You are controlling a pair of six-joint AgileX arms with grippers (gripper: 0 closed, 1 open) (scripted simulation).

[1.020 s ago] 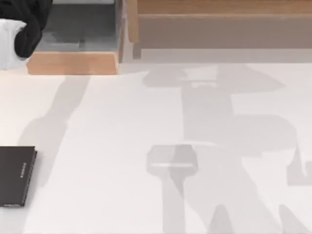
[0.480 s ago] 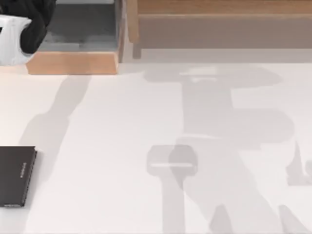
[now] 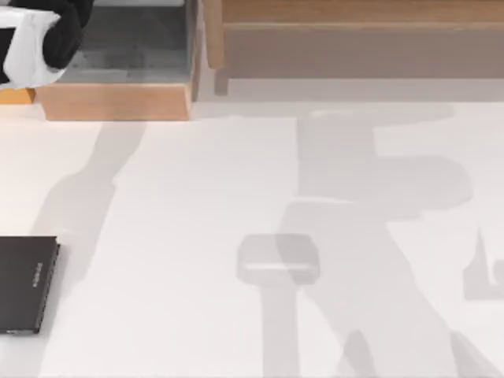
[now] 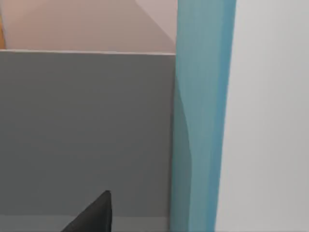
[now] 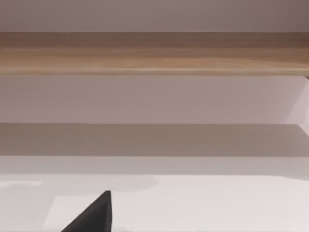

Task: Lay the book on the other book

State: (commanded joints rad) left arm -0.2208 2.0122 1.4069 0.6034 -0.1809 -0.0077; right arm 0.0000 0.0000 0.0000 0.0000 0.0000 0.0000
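The left gripper (image 4: 94,216) showed in its wrist view as one dark wedge, and I could not tell how far open it was or whether it had hold of anything. Close in front of it ran the teal-blue cover of the book (image 4: 203,116), a long band with a grey panel (image 4: 87,130) against one side and a plain white area along the other; whether that white was pages or table could not be made out. From above, the left arm (image 3: 35,35), white and black, sat at the far left corner over a wooden box (image 3: 118,101) with a grey floor. The black book (image 3: 24,285) lay flat at the table's left edge, nearer the front, well apart from that arm, its pale spine lettering facing right. The white table (image 3: 181,236) carried soft grey shadows of both arms across its middle and right. A long wooden shelf (image 3: 354,31) ran along the back on the right. The right gripper (image 5: 94,216) showed as a dark wedge facing a wooden rail (image 5: 154,53) and a pale wall; its opening could not be told either.
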